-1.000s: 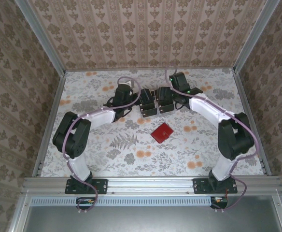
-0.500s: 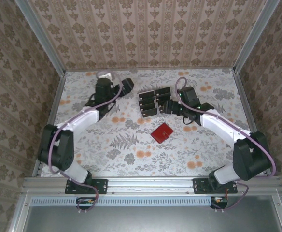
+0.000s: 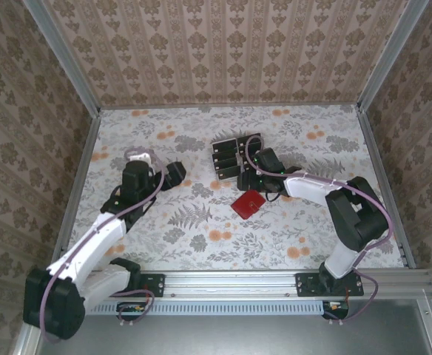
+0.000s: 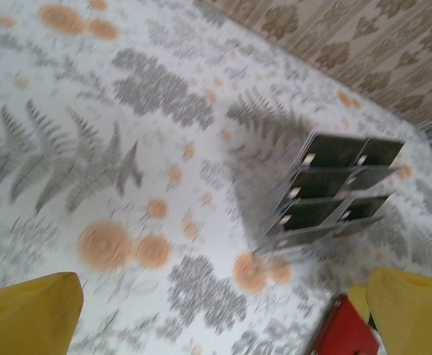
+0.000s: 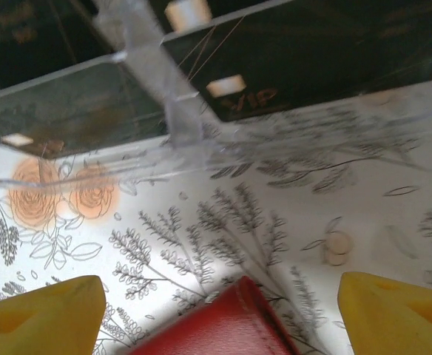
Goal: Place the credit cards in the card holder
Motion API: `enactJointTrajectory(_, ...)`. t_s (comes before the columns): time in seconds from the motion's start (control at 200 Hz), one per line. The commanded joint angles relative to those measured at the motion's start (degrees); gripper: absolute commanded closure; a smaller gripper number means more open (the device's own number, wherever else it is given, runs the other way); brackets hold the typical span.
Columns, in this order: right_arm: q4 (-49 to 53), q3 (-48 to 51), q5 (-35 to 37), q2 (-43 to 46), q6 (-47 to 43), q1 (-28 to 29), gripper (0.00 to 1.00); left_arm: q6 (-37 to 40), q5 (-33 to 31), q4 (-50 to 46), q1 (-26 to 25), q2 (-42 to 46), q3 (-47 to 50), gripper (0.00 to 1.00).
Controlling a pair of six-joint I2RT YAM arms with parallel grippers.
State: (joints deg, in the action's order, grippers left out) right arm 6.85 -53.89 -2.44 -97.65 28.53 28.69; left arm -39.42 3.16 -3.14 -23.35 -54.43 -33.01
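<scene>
Expect light, stiff, slick credit cards (image 4: 334, 151), tiered in the clear tray (image 5: 175, 111); pinch by an exposed edge; red card holder (image 3: 248, 203) just before the tray; right gripper (image 5: 216, 303) wide, empty, at tray's near wall; left gripper (image 4: 220, 314) wide, empty, well left.

In the right wrist view the clear plastic tray (image 5: 146, 52) runs off the top edge, cutting short the small black rectangular credit cards (image 5: 319, 52) inside. Just below the tray only a corner of the small red leather-like card holder (image 5: 223, 325) rises from the bottom edge, which also crops both yellow finger pads (image 5: 38, 314). From above, the right gripper (image 3: 253, 168) overlaps the tray's right side, hiding the cards there, so their number cannot be told. The left wrist view is blurred: the cards' pale marks are smears, and the card holder below the tray is a cropped red patch.
</scene>
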Motion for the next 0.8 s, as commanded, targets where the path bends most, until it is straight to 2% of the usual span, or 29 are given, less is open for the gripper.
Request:
enactJointTrajectory(0.0,-0.73,-1.15,-0.84,-2.56,0.33,2.81,0.18,-2.56,-3.51,-4.04,-1.03,5.55,4.21,0.0)
enactJointTrajectory(0.225,-1.18,-1.22,-0.4,-5.3,1.82,9.56,0.19,-3.75,-5.27,-9.97,-1.69,13.34,7.52,0.0)
enactJointTrajectory(0.54,-1.59,-4.55,0.11,-6.85,5.68,19.08,0.2,-3.85,-5.6,-14.79,-2.39,15.44,7.48,0.0)
enactJointTrajectory(0.77,5.99,-9.91,6.46,-2.92,5.48,21.51,0.17,-4.16,-5.7,-14.59,-2.38,15.67,8.34,0.0)
enactJointTrajectory(0.795,7.02,-9.94,7.9,-2.06,6.07,21.63,0.16,-4.21,-5.83,-14.33,-3.98,15.59,8.44,0.0)
